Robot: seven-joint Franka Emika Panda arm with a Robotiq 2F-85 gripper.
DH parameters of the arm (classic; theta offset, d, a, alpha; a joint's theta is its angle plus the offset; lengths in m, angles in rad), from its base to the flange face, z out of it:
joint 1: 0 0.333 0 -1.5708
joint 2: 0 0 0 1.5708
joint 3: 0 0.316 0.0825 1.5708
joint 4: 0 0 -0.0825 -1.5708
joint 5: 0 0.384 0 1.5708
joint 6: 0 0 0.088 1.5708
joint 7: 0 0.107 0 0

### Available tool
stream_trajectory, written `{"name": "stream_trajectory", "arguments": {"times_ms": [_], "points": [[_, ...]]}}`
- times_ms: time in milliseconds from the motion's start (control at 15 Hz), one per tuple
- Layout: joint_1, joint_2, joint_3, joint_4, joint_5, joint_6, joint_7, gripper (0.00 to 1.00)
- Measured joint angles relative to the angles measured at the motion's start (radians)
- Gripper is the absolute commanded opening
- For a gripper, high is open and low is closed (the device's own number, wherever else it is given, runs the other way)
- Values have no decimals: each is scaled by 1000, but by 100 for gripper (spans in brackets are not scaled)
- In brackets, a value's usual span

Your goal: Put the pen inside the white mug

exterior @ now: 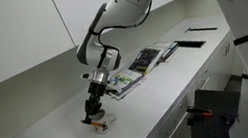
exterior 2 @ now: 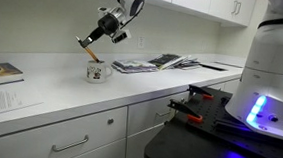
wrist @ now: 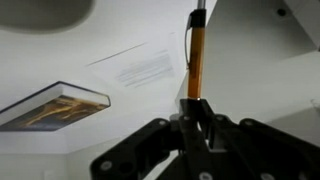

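Holding the pen (exterior 2: 88, 51) pinched in my gripper (exterior 2: 90, 40), I am at the insertion step. The pen slants down from my jaws, and its lower end sits beside the mouth of the white mug (exterior 2: 99, 73), which stands on the counter (exterior 2: 40, 90). As far as I can tell it is not yet inside.

My jaws are closed almost fully, clamped on the pen's dark end; the wrist view shows the orange shaft (wrist: 197, 60) running straight out from between them.

Next, I judge, I need to centre the tip over the opening, lower it, and only then let go.
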Motion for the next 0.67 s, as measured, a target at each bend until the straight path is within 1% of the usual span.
{"name": "stream_trajectory", "arguments": {"times_ms": [267, 400, 667], "points": [[20, -11, -44, -25, 270, 30, -229, 3], [42, -16, -74, -33, 353, 30, -303, 3], [80, -22, -133, -41, 483, 30, -404, 3]]}}
